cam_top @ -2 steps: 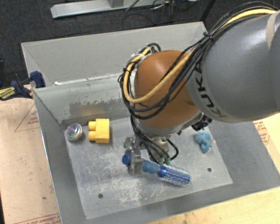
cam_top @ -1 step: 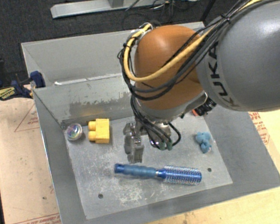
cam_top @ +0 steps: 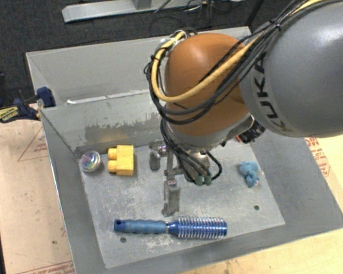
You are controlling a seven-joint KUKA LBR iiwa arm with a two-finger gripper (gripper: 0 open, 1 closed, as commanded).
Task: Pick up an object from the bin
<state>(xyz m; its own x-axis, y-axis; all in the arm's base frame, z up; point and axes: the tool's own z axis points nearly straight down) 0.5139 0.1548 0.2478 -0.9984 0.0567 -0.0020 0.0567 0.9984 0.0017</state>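
We saw the grey metal bin (cam_top: 120, 200) with four loose things well apart on its floor. Farthest left, close under the back wall, lay a small round silvery object (cam_top: 89, 161) with a purplish sheen; we could not make out what it was. Just beside it to the right sat a yellow toy building block (cam_top: 121, 160), near the first object but not touching it. Along the front of the floor lay a blue hairbrush (cam_top: 170, 226), almost level across the view, its plain handle pointing left and its bristled head to the right. The gripper (cam_top: 170, 199) hung over the middle of the bin, right of the block. Its grey lower end stood just behind the hairbrush, about where handle meets head, and we could not tell whether the two touched. Whether the gripper was open or closed we could not tell either, and we saw nothing held in it. Above it bulged the orange cover (cam_top: 205, 85) of the wrist, looped with yellow and black cables (cam_top: 163, 95). Right of the gripper, on bare floor, lay a small light-blue figure (cam_top: 250, 172), clear of everything else. The grey arm (cam_top: 317, 76) came in from the right, over the bin's far corner.
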